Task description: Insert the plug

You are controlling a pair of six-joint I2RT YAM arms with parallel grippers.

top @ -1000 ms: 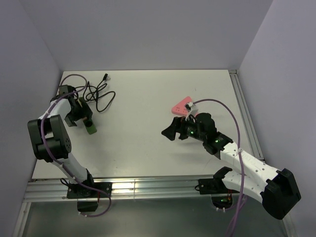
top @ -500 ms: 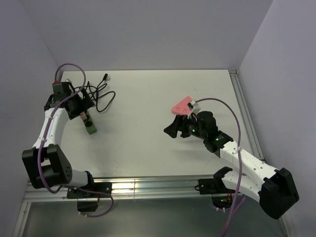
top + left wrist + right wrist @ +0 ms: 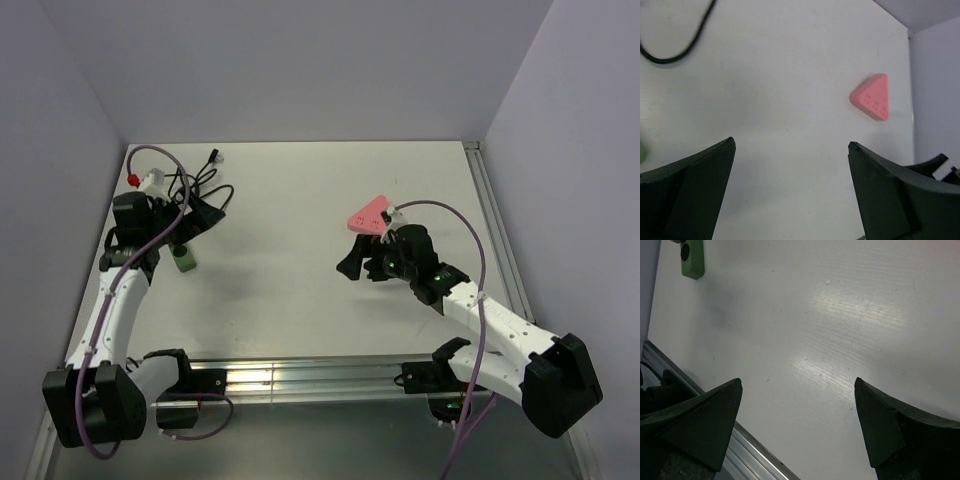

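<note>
From above, a white table (image 3: 300, 285) carries two arms. The left gripper (image 3: 200, 219) and right gripper (image 3: 352, 266) both have jaws wide apart, empty. A black cable (image 3: 207, 190) coils at the far left, its plug (image 3: 214, 157) lying loose. The left wrist view and the top view show holes in the pink triangular socket (image 3: 872, 97).

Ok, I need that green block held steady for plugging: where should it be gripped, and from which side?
Grip across the two long sides of the green block, coming straight down from above. It lies flat on the table, narrow and elongated, and the hole near one end should probably stay uncovered.
</note>
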